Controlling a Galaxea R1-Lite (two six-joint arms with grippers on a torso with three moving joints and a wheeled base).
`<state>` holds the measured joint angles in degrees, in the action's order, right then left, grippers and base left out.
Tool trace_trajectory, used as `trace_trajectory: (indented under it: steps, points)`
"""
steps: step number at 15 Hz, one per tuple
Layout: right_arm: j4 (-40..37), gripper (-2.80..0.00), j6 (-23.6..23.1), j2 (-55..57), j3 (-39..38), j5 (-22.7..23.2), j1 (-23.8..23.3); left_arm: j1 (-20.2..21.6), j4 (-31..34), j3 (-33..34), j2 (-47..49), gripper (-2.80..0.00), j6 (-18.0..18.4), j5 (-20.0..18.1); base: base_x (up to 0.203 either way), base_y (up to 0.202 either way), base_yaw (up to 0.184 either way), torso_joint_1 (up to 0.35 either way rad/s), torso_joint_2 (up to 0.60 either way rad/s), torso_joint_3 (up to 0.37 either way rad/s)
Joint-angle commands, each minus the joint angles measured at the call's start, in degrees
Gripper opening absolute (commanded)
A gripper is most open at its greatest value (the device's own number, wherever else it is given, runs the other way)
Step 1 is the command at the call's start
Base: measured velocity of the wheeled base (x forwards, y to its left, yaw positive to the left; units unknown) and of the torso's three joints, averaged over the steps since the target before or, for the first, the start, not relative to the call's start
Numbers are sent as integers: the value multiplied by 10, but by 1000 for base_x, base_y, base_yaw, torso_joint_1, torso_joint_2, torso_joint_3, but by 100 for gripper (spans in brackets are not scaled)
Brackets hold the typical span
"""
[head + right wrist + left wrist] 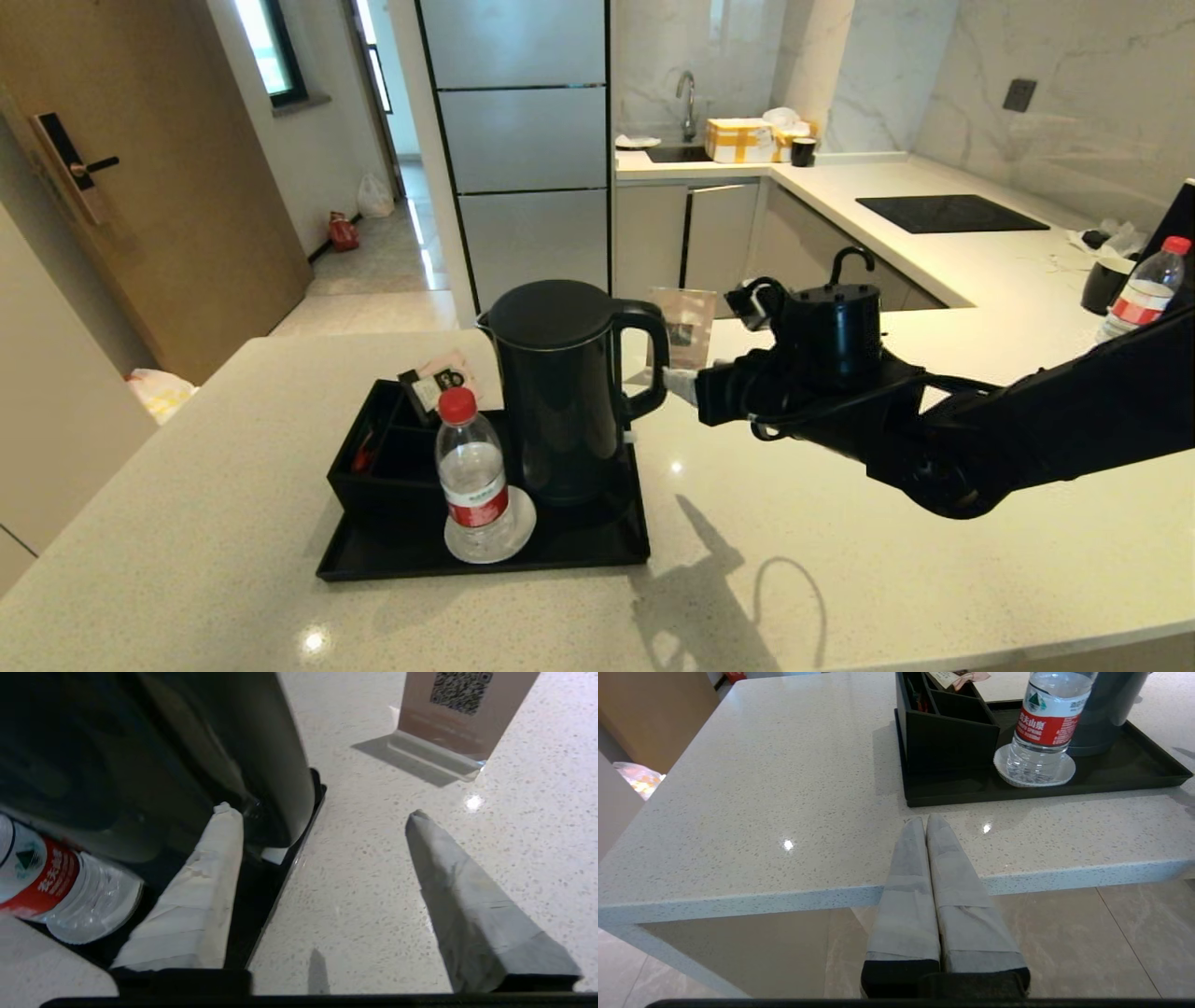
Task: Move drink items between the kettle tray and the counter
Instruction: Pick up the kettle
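Note:
The tall matte-black kettle [560,392] stands upright at the back right of the black kettle tray [485,563], its loop handle [653,359] facing right. My right gripper [679,384] hovers over the pale counter [840,541] right beside that handle. In the right wrist view the right gripper [320,812] is open and holds nothing. One fingertip [227,810] is close against the kettle [187,742], the other is over bare counter. My left gripper [925,822] is shut and empty at the counter's front edge, short of the tray [1111,781].
A red-capped water bottle [474,471] stands on a white coaster at the tray's front. The compartment box [383,457] fills its left. A QR-code stand [686,327] sits behind the right gripper. A second bottle [1144,289], a black cup [1106,280] and the hob [948,213] lie far right.

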<state>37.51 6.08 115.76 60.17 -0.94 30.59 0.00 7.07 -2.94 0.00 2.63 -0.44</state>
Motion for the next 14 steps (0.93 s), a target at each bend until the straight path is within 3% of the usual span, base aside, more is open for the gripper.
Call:
trace_trajectory:
  steps: [1, 8, 14]
  points:
    - [2, 0, 0, 0, -1, 1, 1, 0, 0, -1, 0, -280, 0, 0, 0, 0, 0, 0, 0, 0]
    - [0, 0, 5, 53, 63, -21, 15, 0, 0, 0, 0, -280, 0, 0, 0, 0, 0, 0, 0, 0]
    - [-2, 0, 15, 184, 272, -125, 17, 1, 0, 0, -1, -280, 0, 0, 0, 0, 0, 0, 0, 0]
